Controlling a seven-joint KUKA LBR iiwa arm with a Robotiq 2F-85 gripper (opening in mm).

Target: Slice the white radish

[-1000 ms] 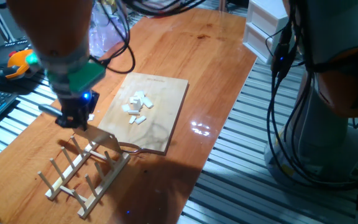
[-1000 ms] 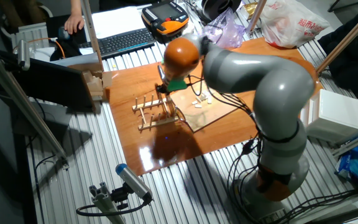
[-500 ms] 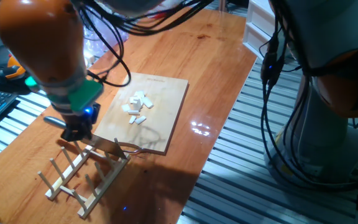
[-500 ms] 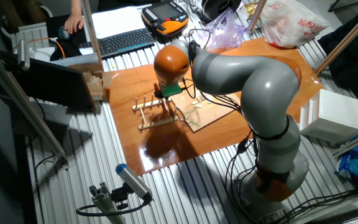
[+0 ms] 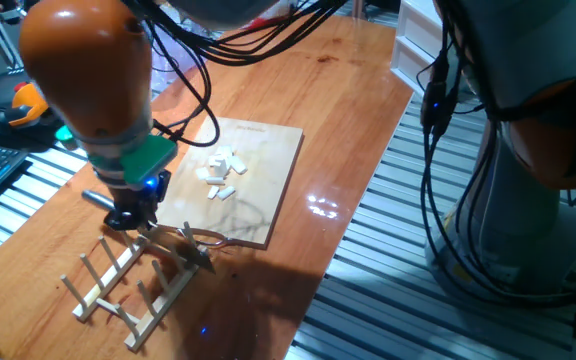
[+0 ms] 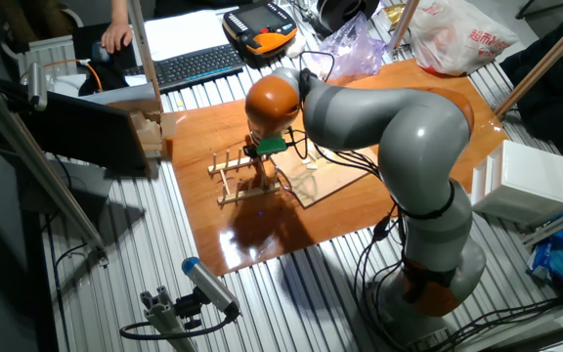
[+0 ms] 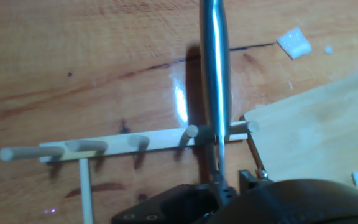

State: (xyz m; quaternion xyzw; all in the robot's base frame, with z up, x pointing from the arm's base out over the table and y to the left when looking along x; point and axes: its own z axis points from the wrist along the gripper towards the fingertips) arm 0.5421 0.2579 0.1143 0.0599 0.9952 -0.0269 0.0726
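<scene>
Several small flat white radish pieces (image 5: 220, 174) lie clustered on the upper middle of the wooden cutting board (image 5: 268, 190), which sits flat on the orange-brown wooden table (image 5: 338, 110) near the centre of one fixed view. The gripper (image 5: 131, 212) stands at the left of that frame, off the board's near-left corner and directly above the wooden peg rack (image 5: 133, 280), well apart from the radish pieces. A knife (image 7: 213, 81) is in the gripper; in the hand view its shiny handle runs straight up the middle of the frame, crossing the rack's pale rail (image 7: 123, 144) between two pegs. The jaws are opening to let go of the knife's handle, though the dark gripper body at the bottom of the hand view hides the contact itself. One stray white fragment (image 7: 294, 42) rests on the bare table at the upper right of the hand view, beside the board's corner. In the other fixed view the arm's orange wrist joint (image 6: 272, 103) hangs over the rack (image 6: 242, 176) at frame centre, with the board (image 6: 335, 176) just to its right. A keyboard (image 6: 194, 64) and an orange-and-black pendant (image 6: 262, 22) lie at the top of that frame.
</scene>
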